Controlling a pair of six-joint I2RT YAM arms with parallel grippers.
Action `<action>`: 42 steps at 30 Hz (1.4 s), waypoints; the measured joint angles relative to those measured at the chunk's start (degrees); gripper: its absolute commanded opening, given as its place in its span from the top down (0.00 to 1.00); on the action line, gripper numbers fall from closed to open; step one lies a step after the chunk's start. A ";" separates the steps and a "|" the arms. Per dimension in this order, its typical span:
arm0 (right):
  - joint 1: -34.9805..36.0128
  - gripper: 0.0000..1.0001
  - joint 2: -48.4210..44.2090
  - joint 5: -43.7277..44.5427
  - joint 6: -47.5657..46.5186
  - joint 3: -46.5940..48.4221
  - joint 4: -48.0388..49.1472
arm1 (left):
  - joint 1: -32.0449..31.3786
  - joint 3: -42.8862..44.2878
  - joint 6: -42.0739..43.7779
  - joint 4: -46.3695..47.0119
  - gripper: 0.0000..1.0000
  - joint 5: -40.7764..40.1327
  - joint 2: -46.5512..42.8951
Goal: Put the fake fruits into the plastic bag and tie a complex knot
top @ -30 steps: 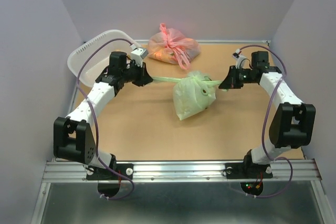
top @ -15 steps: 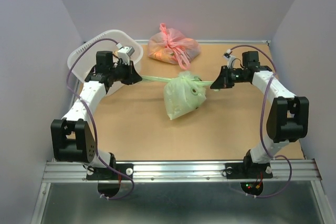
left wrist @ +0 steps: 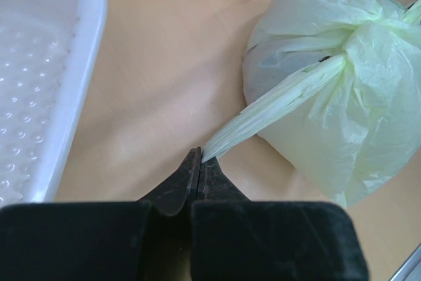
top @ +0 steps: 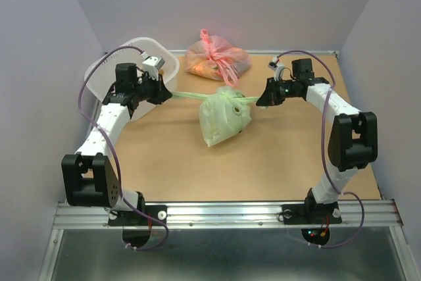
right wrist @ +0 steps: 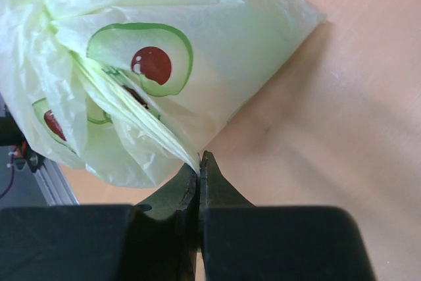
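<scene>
The pale green plastic bag [top: 222, 120] lies at the table's middle, its avocado print [right wrist: 141, 57] facing the right wrist camera. Its handle strips are twisted into a knot [top: 231, 97] on top. My left gripper [top: 170, 94] is shut on the left handle strip [left wrist: 276, 104], which runs taut from the jaw tips [left wrist: 200, 160] to the knot [left wrist: 360, 31]. From the other side my right gripper [top: 258, 102] is shut on the right handle strip [right wrist: 135, 118], pinched at its tips [right wrist: 199, 162]. The fake fruits are hidden inside the bag.
A white basket [top: 112, 77] stands at the back left, right behind my left gripper, its rim [left wrist: 82, 97] close in the left wrist view. A tied pink bag [top: 216, 58] lies at the back centre. Purple walls enclose the table on three sides.
Both grippers have moved left, dragging the green bag leftward across the table. The left gripper now sits by the basket and the right arm has reached farther in.
</scene>
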 measured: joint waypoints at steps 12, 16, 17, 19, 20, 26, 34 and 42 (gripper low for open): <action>2.49 0.84 3.50 9.99 -1.51 -0.48 -1.42 | -11.85 -2.73 5.57 0.85 0.78 -11.52 0.57; 2.49 0.34 2.29 11.21 -2.10 -0.50 -2.12 | -12.79 -2.73 6.03 1.53 0.44 -12.07 2.40; 2.49 0.30 1.70 11.54 -2.25 -0.50 -2.45 | -12.81 -2.69 6.03 1.49 0.38 -12.04 3.15; 2.49 0.21 0.79 11.91 -2.69 -0.50 -3.02 | -12.81 -2.14 6.12 0.83 0.21 -11.93 4.33; 2.49 0.13 0.11 12.07 -2.89 -0.50 -3.30 | -12.81 -1.29 6.10 -0.24 0.20 -11.96 4.90; 2.49 0.00 -5.16 13.22 -3.48 -0.28 -6.64 | -12.81 11.19 8.66 -9.53 0.01 -13.14 6.21; 2.47 0.00 -9.86 13.73 -1.42 9.18 -10.54 | -12.79 27.47 11.10 -18.75 0.01 -17.73 6.08; 2.05 0.00 -4.85 10.29 7.63 12.04 -9.81 | -12.79 30.62 7.06 -19.54 0.01 -18.73 7.80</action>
